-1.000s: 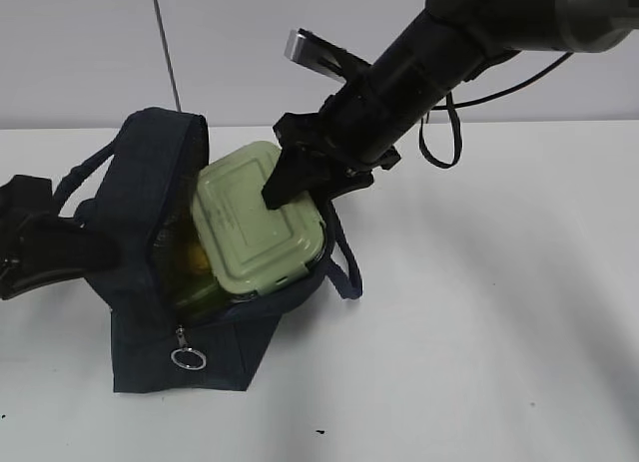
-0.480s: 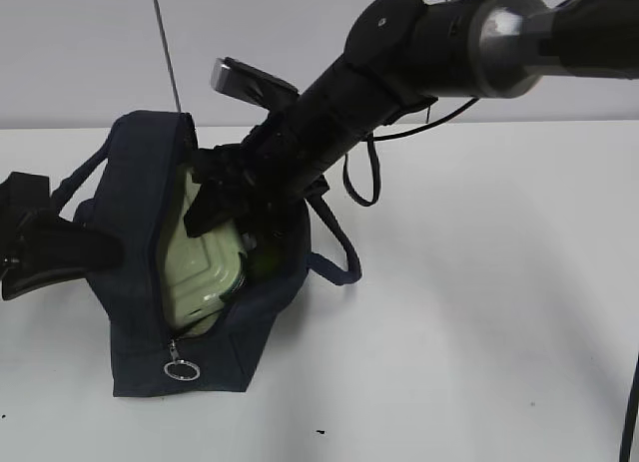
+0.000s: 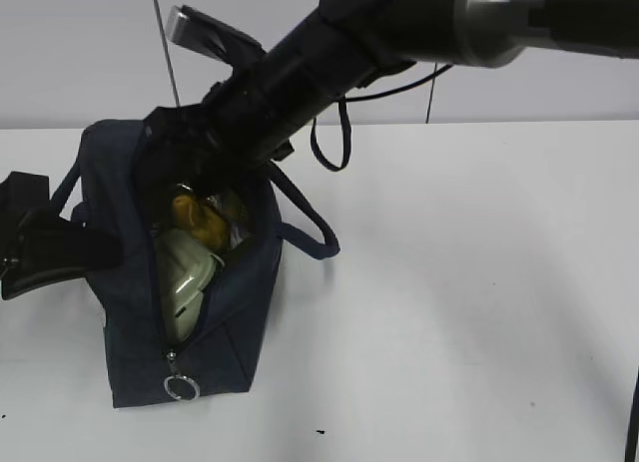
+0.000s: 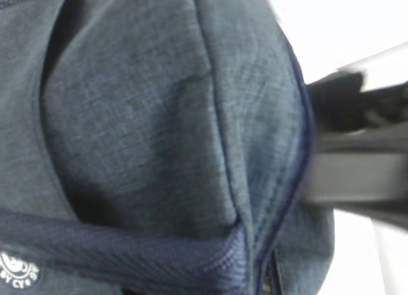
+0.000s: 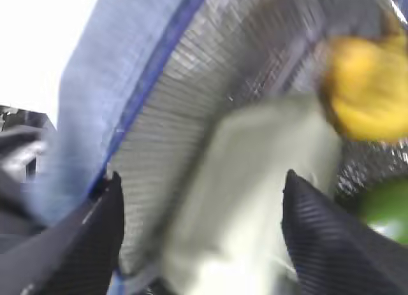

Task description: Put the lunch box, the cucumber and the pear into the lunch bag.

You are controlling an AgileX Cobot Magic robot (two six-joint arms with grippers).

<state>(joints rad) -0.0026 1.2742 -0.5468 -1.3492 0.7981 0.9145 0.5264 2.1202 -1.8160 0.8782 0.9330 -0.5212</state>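
Lunch box (image 5: 248, 199) sat inside the lunch bag (image 3: 240, 312) beside pear (image 5: 363, 94) and cucumber (image 5: 386, 206); right gripper (image 5: 201, 228) jaws were spread, released. Left gripper's state couldn't be told. Best to withdraw straight up, clear of the handles.

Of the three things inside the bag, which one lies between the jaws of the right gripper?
The lunch box: pale green, it lies between the open jaws, while the yellow pear and dark green cucumber lie off to one side.
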